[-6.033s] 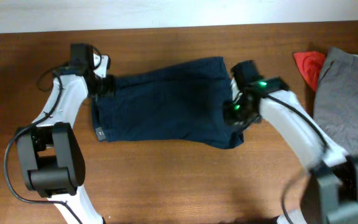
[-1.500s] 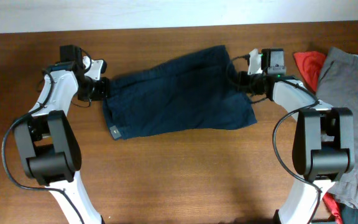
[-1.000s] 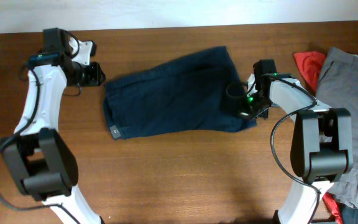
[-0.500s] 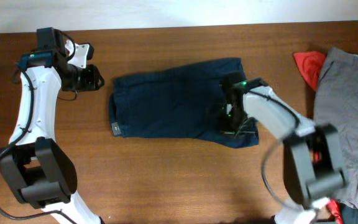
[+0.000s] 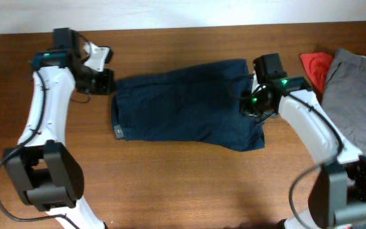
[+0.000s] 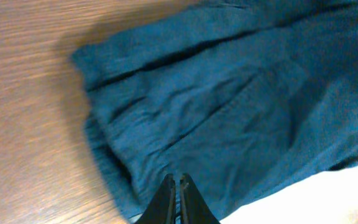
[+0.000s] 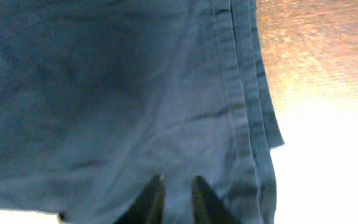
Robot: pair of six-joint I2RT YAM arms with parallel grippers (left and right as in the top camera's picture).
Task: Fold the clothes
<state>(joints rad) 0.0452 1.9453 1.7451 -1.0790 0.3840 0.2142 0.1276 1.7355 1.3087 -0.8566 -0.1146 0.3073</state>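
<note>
The clothes, a pair of dark navy shorts [image 5: 186, 102], lie flat across the middle of the table, with a small light tag [image 5: 118, 132] at the lower left edge. My left gripper [image 5: 106, 81] sits at the shorts' left edge. In the left wrist view its tips [image 6: 177, 179] are pressed together over the gathered waistband [image 6: 114, 146], and I see no fabric between them. My right gripper [image 5: 250, 108] is over the shorts' right end. Its fingers [image 7: 176, 182] stand slightly apart well above the cloth beside the side hem [image 7: 247, 106].
A red cloth [image 5: 314, 65] and a grey garment [image 5: 354, 95] lie at the right edge, close behind my right arm. Bare wood table [image 5: 170, 184] runs along the front. A white strip [image 5: 170, 13] borders the far side.
My left gripper has moved right to the shorts' left edge and shut. My right gripper has shifted right and up toward the right hem, and its jaws have closed a little. The shorts barely moved.
</note>
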